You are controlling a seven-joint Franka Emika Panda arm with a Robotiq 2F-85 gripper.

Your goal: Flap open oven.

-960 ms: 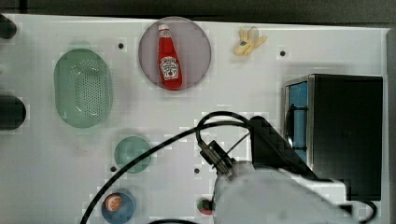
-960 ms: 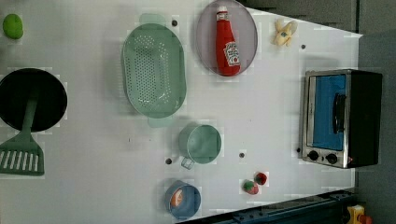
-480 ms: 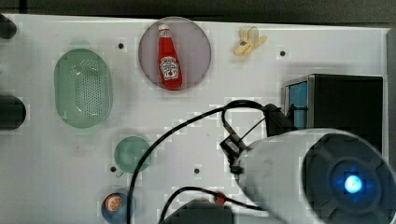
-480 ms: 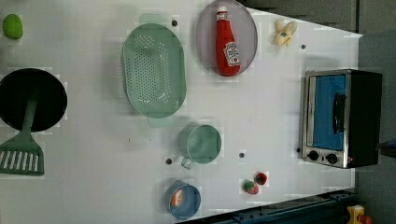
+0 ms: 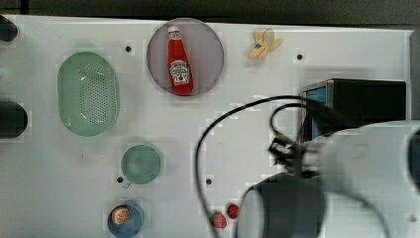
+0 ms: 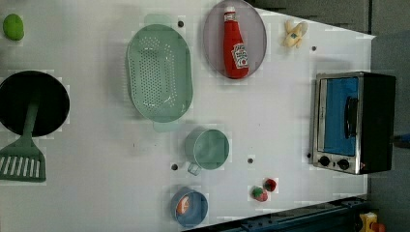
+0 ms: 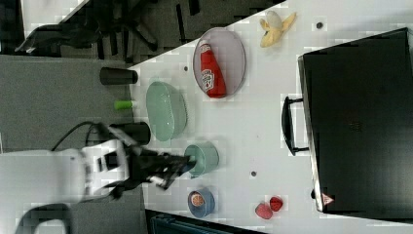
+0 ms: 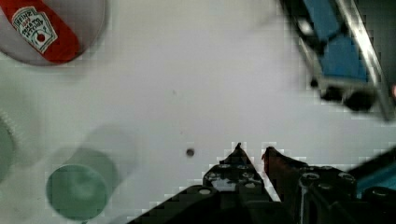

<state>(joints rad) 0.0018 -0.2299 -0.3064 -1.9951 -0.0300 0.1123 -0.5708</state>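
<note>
The toaster oven [image 6: 353, 122] stands at about 3 o'clock on the white surface [image 6: 96, 193] in the left view, its blue-tinted glass door shut, the dark bar handle across the glass and two small black knobs at the front's lower end. In the wrist view the gripper [image 8: 252, 154] hangs over bare surface — its jaws nearly together with a narrow gap, clamped on nothing — and the oven front lies well apart from the tips, toward 1 o'clock.

In the top view the arm [image 5: 356, 168] covers the 4 o'clock corner, its black cable [image 5: 208, 148] looping out over the surface and part of the oven.

In the left view a ketchup bottle [image 6: 234, 43] lies on a grey plate [image 6: 258, 34] at 12 o'clock. A green colander [image 6: 159, 72] sits at 11 o'clock, a green cup [image 6: 208, 149] near the middle, a blue bowl [image 6: 189, 208] at 6 o'clock — two toy strawberries [image 6: 263, 189] lie just beside it toward the oven.
</note>
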